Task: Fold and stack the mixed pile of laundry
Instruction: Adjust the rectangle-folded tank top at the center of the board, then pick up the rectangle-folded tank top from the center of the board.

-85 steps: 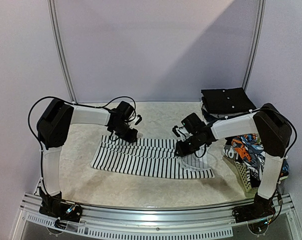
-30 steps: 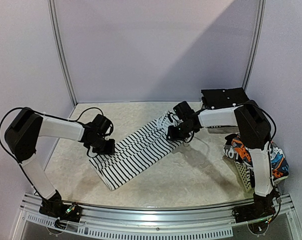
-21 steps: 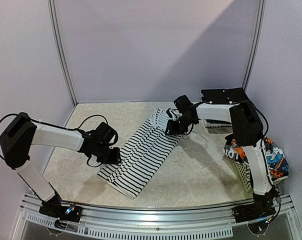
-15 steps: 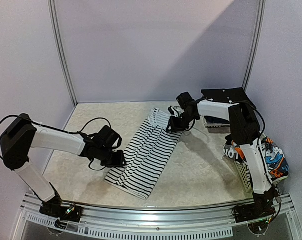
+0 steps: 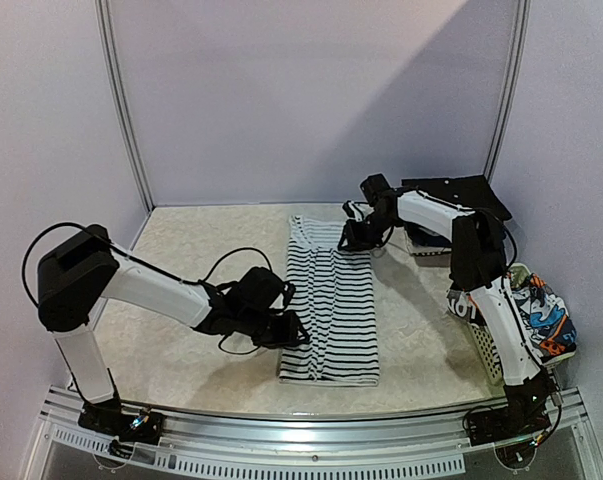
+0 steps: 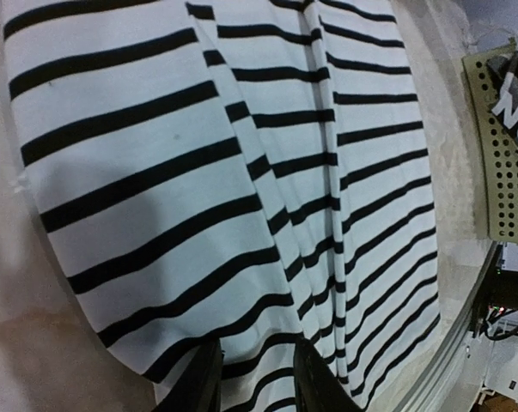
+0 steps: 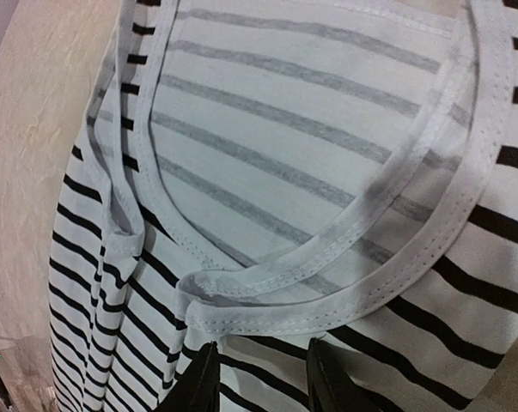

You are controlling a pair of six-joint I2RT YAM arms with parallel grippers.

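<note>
The white garment with thin black stripes (image 5: 331, 295) lies flat in a long strip from the back of the table to its near edge. My left gripper (image 5: 287, 333) is part open at its lower left edge; in the left wrist view (image 6: 254, 382) the cloth (image 6: 198, 172) runs between the fingers. My right gripper (image 5: 352, 238) is part open at the far end by the neckline; the right wrist view (image 7: 260, 378) shows the white collar band (image 7: 344, 283) just ahead of the fingers. The orange, blue and white printed garment (image 5: 536, 315) sits in the basket at the right.
A white lattice basket (image 5: 486, 352) stands at the right near edge and shows in the left wrist view (image 6: 503, 163). A black flat folded item (image 5: 451, 195) lies at the back right, just behind my right arm. A metal rail (image 5: 311, 440) runs along the near edge.
Both grippers have swung the striped garment from lying across the table, through a diagonal, to lying front to back. My left gripper moved right and nearer; my right gripper moved back.
</note>
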